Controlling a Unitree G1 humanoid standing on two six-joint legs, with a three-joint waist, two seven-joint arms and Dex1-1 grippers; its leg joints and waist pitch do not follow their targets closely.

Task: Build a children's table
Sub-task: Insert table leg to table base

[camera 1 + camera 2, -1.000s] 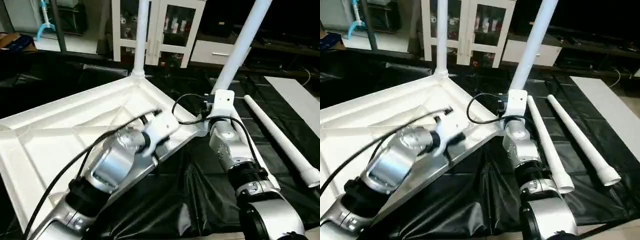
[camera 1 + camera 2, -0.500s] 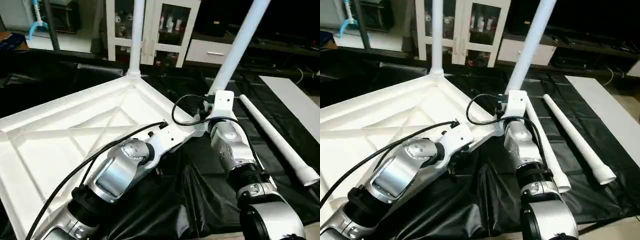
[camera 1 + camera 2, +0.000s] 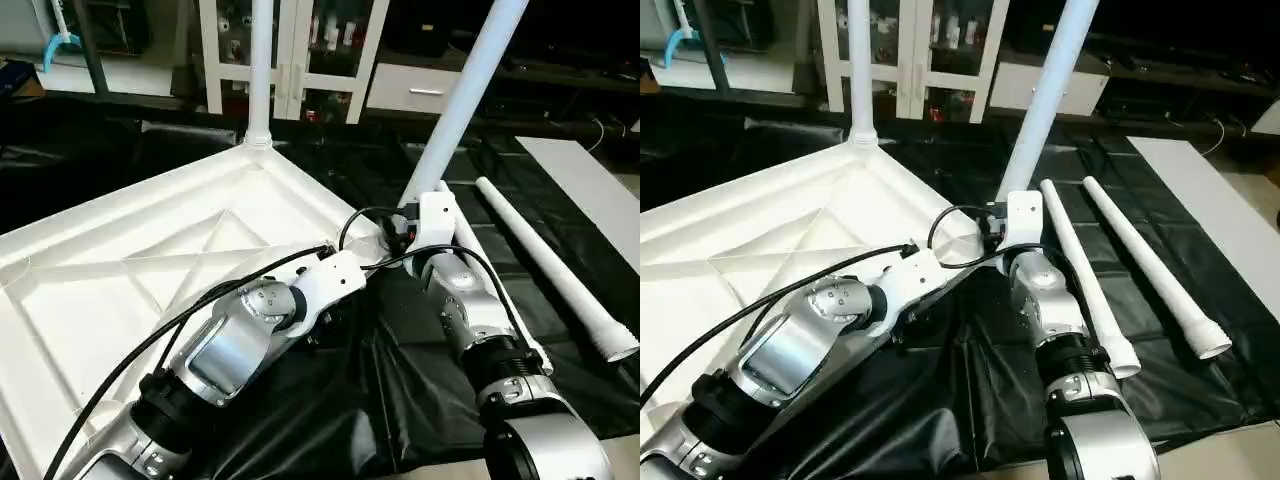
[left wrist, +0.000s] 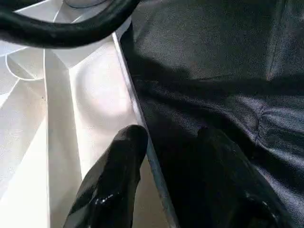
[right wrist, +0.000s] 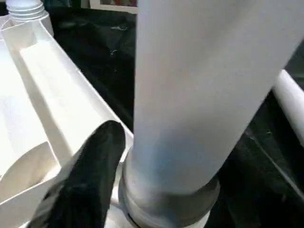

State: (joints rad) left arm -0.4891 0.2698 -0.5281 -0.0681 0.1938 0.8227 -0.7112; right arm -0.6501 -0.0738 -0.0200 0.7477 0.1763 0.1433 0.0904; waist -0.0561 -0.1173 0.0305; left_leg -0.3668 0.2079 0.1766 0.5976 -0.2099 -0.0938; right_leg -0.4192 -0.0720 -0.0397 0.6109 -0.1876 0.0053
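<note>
A: Start at the jaws. How do they stand?

B: The left gripper [image 4: 161,156] is parted, one black finger [image 4: 114,175] over the ribbed inside of the table top [image 3: 120,290] and the other outside the rim, above the black sheet [image 3: 970,400]; the rim runs up the gap between them and nothing is clamped. Of the right gripper [image 5: 142,156] one black finger [image 5: 90,180] shows, beside the base of the near leg [image 3: 462,95]. It lies just apart from the tube, and I cannot tell whether the gripper has hold of the leg.

A: How many legs?

B: Four. Two stand in corner sockets: the near leg, leaning, at the corner by the right gripper, and the far leg [image 3: 260,60], upright, at the far corner. Two loose legs [image 3: 1140,255] lie side by side on the sheet, near its right edge.

A: And the top?

B: One, white, square, underside up, with raised ribs crossing in an X and a shallow rim. It lies over the left part of the sheet.

A: Behind it?

B: A white cabinet [image 3: 300,50] with glass doors.
</note>
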